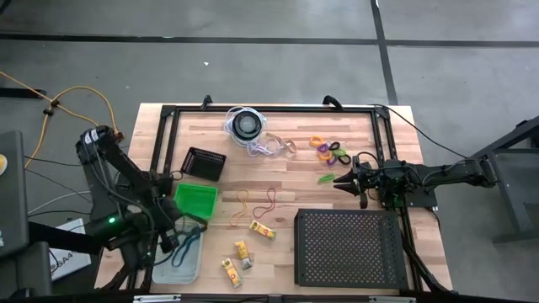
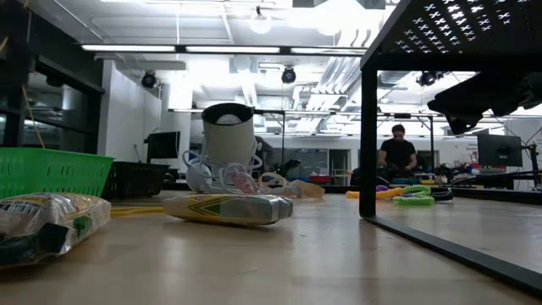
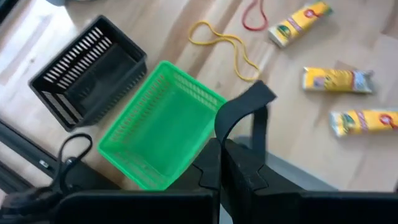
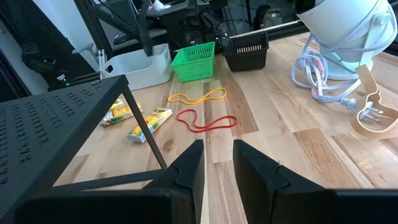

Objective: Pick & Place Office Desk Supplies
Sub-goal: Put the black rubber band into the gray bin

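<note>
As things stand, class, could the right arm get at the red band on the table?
Probably yes. The right gripper faces the red band across bare wood, jaws slightly apart and empty. The perforated tray stands to one side, not between them.

Colours here: bright green mesh basket (image 1: 196, 200) with a black slatted basket (image 1: 204, 163) just beside it. Near the green one, a yellow rubber band (image 4: 198, 96), a red rubber band (image 4: 206, 122), and yellow packets (image 3: 337, 80) with red-and-green print. Black perforated tray (image 1: 347, 247) further off.

Nearest yellow packet (image 2: 38, 224) blurred and cut by low view's edge, coloured rings (image 1: 331, 152) too small to distinguish
</note>
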Controlling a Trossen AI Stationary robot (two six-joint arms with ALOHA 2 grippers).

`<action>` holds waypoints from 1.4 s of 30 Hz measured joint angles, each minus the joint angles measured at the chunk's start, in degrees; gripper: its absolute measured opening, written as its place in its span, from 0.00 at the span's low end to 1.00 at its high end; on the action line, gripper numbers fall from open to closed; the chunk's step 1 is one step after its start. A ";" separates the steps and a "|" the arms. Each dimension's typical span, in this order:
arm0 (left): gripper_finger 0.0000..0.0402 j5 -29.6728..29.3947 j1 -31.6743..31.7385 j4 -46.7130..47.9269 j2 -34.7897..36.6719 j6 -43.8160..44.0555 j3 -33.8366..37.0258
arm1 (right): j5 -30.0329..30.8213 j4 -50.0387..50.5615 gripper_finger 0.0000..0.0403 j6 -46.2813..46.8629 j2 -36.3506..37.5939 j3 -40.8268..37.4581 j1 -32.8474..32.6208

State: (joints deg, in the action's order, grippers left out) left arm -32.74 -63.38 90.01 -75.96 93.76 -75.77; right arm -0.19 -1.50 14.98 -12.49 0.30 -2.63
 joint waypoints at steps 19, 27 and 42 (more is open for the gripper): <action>0.00 1.78 -9.41 -0.02 -0.98 6.79 0.00 | -0.02 0.02 0.18 0.00 0.00 0.02 0.00; 0.00 6.72 -9.41 -0.49 -8.43 11.50 0.00 | -0.02 0.02 0.18 0.00 0.00 0.00 0.00; 0.00 11.70 -9.39 -9.02 -19.47 15.13 0.00 | -0.01 0.01 0.18 0.00 0.00 0.01 0.01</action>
State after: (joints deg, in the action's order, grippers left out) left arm -21.04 -72.77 80.99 -95.44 108.89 -75.77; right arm -0.19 -1.49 14.98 -12.49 0.30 -2.63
